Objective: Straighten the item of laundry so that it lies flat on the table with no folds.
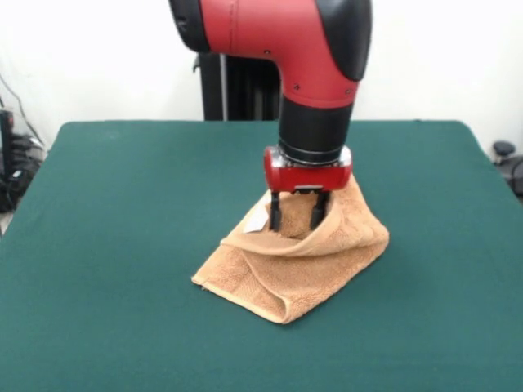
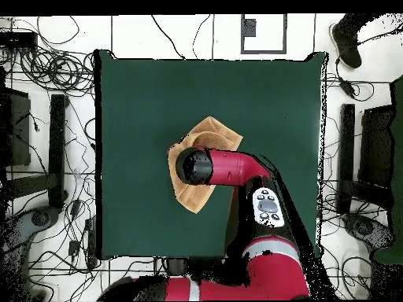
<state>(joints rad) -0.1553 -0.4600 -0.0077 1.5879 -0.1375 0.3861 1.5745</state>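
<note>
The tan-orange towel (image 1: 302, 261) lies bunched and folded near the middle of the green table (image 1: 114, 212). Part of it is drawn up into a peak at my gripper (image 1: 297, 214). The gripper points straight down and is shut on a bunch of towel that fills the space between its black fingers (image 1: 275, 214). A small white tag (image 1: 257, 222) shows just to my right of the fingers. In the overhead view the towel (image 2: 208, 134) pokes out from under the arm's round end (image 2: 194, 165), which hides the gripper, on the table (image 2: 142, 94).
Green table surface lies all around the towel. Cables and black stands lie on the floor around the table (image 2: 55, 149). A shoe (image 2: 346, 43) shows at the top right of the overhead view.
</note>
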